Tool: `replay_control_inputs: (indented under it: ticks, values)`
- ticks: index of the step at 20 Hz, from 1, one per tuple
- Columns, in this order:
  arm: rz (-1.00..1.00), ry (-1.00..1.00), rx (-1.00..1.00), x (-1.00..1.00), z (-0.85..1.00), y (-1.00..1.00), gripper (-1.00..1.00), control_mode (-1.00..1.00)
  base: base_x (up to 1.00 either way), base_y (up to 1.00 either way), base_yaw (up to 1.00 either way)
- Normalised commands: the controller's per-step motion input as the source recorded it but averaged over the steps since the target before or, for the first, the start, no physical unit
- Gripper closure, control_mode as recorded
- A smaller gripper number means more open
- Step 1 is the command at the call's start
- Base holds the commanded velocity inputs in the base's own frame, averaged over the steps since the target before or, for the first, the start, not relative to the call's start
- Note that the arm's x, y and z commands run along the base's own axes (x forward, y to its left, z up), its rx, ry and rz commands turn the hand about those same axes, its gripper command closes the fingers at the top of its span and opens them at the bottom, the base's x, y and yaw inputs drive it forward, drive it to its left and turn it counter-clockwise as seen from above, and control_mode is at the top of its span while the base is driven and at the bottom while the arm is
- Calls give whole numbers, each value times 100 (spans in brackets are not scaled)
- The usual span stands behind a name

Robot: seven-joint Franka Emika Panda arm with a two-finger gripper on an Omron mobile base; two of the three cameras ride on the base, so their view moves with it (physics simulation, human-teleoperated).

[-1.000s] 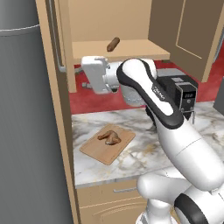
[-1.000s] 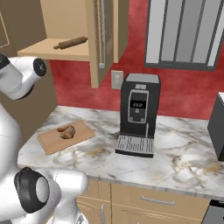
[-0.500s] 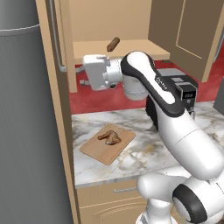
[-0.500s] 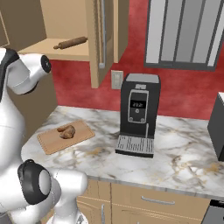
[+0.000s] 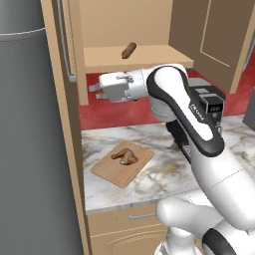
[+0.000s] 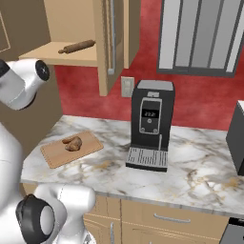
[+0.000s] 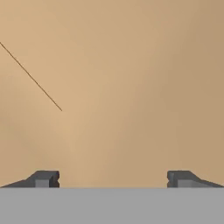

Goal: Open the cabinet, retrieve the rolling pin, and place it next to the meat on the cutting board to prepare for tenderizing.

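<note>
The cabinet (image 5: 149, 56) stands open, its left door (image 5: 74, 74) and right door (image 5: 209, 40) swung out. The rolling pin (image 5: 128, 50) (image 6: 77, 46) lies on its lowest shelf. Down on the counter, the meat (image 5: 125, 156) (image 6: 72, 143) rests on the cutting board (image 5: 114, 172) (image 6: 55, 155). My gripper (image 5: 94, 91) hangs just under the shelf, pointing left at the inner face of the left door. It is open and empty. In the hand view the gripper (image 7: 113, 178) has its fingertips (image 7: 46, 178) wide apart, close to a plain tan surface.
A black coffee machine (image 6: 150, 126) (image 5: 206, 102) stands on the marble counter (image 6: 190, 167) to the right of the board. A tall grey fridge (image 5: 25, 124) walls off the left side. Tan drawer fronts (image 6: 167, 217) run below the counter.
The hand has shifted slightly to the right under the shelf, a little away from the left door. The doors, rolling pin, meat and board are unmoved.
</note>
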Motion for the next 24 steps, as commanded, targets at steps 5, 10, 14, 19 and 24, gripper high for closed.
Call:
replay_control_inputs:
  ticks: [5, 10, 14, 19, 24]
  values:
    - [-3, -9, -4, -42, 3, -26, -100, -100, 0, 0, 0]
    - [-9, -1, -4, -6, 2, -41, -100, -100, 0, 0, 0]
    - [-16, 0, -10, -5, 5, -51, -100, -100, 0, 0, 0]
    - [-21, 0, -12, -14, 15, -52, -100, -100, 0, 0, 0]
    - [-25, 0, -13, -24, 16, -58, -100, -100, 0, 0, 0]
